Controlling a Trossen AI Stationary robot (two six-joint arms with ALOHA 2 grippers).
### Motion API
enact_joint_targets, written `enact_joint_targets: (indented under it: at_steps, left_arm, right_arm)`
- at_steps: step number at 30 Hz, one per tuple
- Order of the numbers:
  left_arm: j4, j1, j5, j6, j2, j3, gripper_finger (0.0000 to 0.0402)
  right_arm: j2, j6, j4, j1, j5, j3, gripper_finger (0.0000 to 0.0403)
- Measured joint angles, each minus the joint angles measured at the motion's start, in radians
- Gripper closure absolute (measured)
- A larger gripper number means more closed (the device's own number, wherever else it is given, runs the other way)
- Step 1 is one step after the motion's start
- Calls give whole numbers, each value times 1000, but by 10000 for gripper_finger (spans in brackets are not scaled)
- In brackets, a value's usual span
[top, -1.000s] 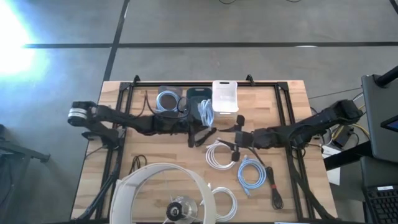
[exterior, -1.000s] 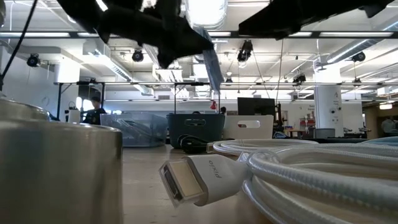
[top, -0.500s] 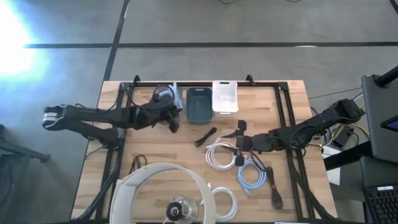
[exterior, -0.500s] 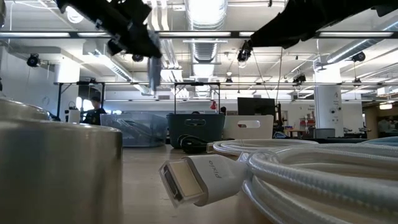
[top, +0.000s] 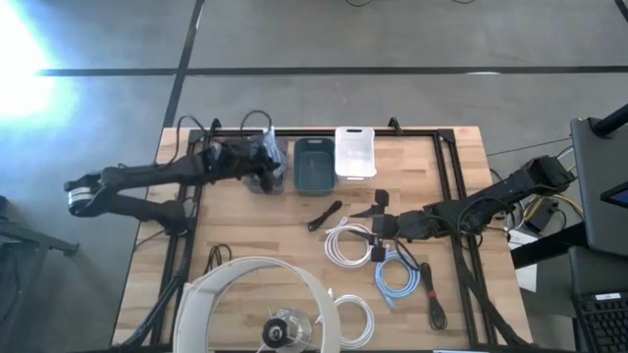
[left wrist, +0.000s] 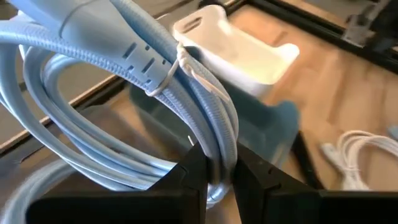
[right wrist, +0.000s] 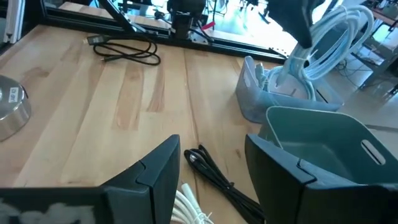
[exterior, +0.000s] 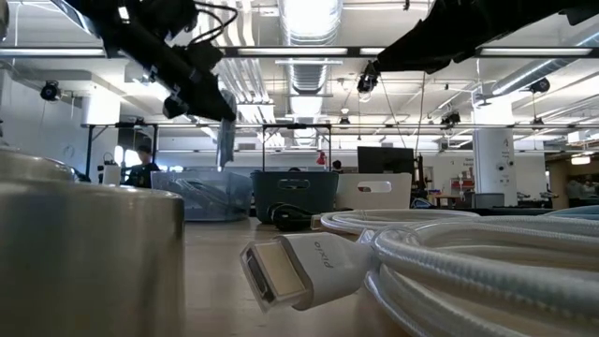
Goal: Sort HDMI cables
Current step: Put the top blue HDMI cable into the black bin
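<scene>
High view: we have the left gripper (top: 267, 165) at the far left of the table (top: 245, 235), over the clear bin (top: 265, 175), which is the leftmost of three bins in a row. The dark blue bin (top: 313, 165) sits just to its right, and the white bin (top: 355, 153) comes after that. The held light blue cable (top: 263, 149) hangs over the clear bin. The right gripper (top: 377, 227) hovers mid-table with its fingers spread wide and nothing between them. Just near of it lie a white coil (top: 343, 243) and a second light blue coil (top: 396, 275). A loose black cable (top: 324, 215) lies left of that gripper, running diagonally from near-left to far-right. Another black cable (top: 433, 300) lies near right, with its long axis running near to far. A further white coil (top: 355, 321) sits at the near edge beside a big round lamp ring (top: 257, 306).

Low view: the left arm comes in top left, and the blue cable (exterior: 225, 140) dangles vertically under it, above the clear bin (exterior: 201, 194). A white HDMI plug (exterior: 281, 270) fills the foreground, with its connector pointing left.

Left wrist view: the fingers (left wrist: 189, 177) are clamped on the blue coil (left wrist: 143, 81). The coil is tied with a twist tie (left wrist: 163, 79). The dark blue bin (left wrist: 261, 134) and the white bin (left wrist: 242, 53) sit beyond it.

Right wrist view: the fingers (right wrist: 149, 171) are wide apart and hold nothing. The black cable (right wrist: 214, 180) lies between them on the wood. Farther off, the left gripper's blue coil (right wrist: 329, 37) hangs above the clear bin (right wrist: 273, 93). A thin black cable (right wrist: 124, 53) lies at the table's far side.
</scene>
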Motion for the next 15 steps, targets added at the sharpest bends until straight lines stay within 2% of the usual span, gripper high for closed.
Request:
enact_joint_targets:
  at_steps: [4,6,11,15]
  left_arm:
    - [25,117,261,42,-10,0,347]
    - [21,177,358,50,-9,-5,347]
    - [21,288,452,49,-1,-41,348]
    - [72,324,539,50,-1,-104,348]
  right_arm:
    - [0,-32,-1,0,0,0,225]
    - [0,-47,-1,0,0,0,225]
    - [0,-49,0,0,0,0,225]
    - [0,-33,0,0,0,0,225]
